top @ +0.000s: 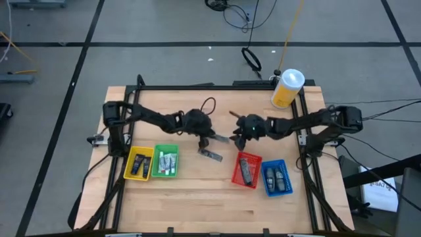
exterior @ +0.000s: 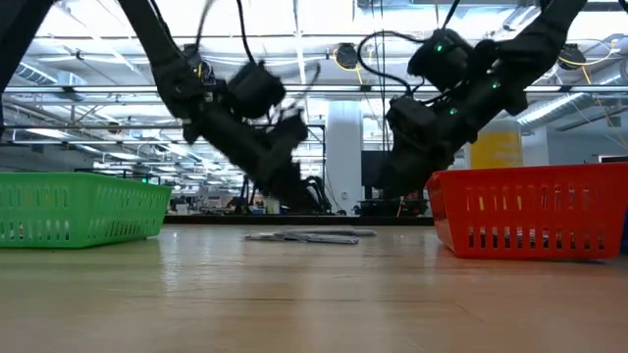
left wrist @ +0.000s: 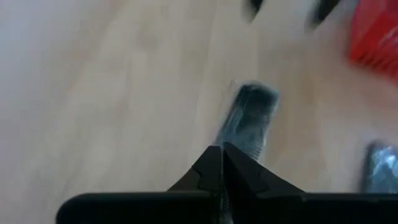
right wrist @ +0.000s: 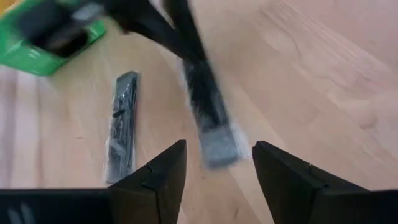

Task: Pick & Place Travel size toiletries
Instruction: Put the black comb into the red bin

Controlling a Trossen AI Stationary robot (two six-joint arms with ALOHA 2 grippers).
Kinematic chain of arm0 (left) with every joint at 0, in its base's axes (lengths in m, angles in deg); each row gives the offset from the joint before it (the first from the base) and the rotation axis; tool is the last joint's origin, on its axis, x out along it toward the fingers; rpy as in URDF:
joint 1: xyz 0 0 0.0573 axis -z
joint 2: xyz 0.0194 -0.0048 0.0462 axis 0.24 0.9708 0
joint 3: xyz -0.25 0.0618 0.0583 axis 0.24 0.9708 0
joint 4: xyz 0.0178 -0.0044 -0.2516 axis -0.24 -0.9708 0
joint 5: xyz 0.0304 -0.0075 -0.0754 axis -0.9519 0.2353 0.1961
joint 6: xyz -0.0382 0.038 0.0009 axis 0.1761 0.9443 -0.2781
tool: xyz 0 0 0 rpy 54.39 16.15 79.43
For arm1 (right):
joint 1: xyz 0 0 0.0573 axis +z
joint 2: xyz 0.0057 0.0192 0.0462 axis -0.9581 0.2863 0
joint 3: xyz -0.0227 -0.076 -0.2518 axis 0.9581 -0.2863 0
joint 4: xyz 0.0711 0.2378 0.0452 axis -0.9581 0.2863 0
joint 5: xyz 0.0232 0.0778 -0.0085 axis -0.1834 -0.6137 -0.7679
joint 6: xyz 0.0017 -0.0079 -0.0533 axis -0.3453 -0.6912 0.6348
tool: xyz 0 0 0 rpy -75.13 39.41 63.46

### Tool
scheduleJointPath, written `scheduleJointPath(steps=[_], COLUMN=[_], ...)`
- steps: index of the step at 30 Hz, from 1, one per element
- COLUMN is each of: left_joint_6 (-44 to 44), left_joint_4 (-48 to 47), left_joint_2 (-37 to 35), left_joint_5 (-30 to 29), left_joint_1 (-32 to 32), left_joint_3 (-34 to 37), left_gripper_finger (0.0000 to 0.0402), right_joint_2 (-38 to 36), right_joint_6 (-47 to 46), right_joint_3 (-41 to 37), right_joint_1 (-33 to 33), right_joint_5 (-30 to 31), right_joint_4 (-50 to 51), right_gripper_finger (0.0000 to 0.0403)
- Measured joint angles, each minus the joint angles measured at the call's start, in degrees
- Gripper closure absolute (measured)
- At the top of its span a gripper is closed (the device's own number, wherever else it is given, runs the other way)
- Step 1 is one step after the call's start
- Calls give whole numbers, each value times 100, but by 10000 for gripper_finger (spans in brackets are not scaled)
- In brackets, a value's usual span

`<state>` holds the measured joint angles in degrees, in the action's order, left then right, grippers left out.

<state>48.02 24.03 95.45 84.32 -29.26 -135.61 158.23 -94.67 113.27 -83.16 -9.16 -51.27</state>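
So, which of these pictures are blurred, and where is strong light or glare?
Left wrist view: the dark packet and the red bin are smeared, while the left gripper looks sharp. Right wrist view: the packet held by the other arm is streaked; the right gripper is clear. Low view: bright ceiling lights behind leave both arms as dark shapes. High view: even light, no glare.

blurred packet (left wrist: 249, 121); second packet (left wrist: 380, 168) cut off

Both arms are stretched inward over the table's middle, wrists angled down. The left gripper (top: 205, 138) is held with fingers pressed together; the right gripper (top: 238, 139) is held with fingers spread apart.
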Motion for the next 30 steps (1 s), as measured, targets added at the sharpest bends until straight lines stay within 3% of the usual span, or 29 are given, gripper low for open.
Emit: scheduleJointPath(steps=[4,8,12,19,24,30], left_joint_6=[-212,-375,-572,-947,-1193,-1301], left_joint_4=[166,173,181,155,308,388], left_joint_2=[-359,-530,-311,171,610,1115], left_joint_5=[-510,-435,-405,-1085,-867,-772], left_joint_1=[357,713,967,922,718,640], left_joint_3=[-18,-17,-20,-20,-32,-280], left_gripper_finger=[386,399,397,400,400,400], right_joint_2=[79,269,633,1584,1989,2195], right_joint_6=[-62,-140,-124,143,177,136], right_joint_3=[0,47,351,1014,1237,1239], right_joint_1=[-580,-894,-975,-1147,-1179,-1163], right_joint_5=[-873,-1565,-1687,-2265,-2836,-3083], right_joint_4=[-7,-40,41,345,226,222], right_gripper_finger=[205,178,160,157,160,162])
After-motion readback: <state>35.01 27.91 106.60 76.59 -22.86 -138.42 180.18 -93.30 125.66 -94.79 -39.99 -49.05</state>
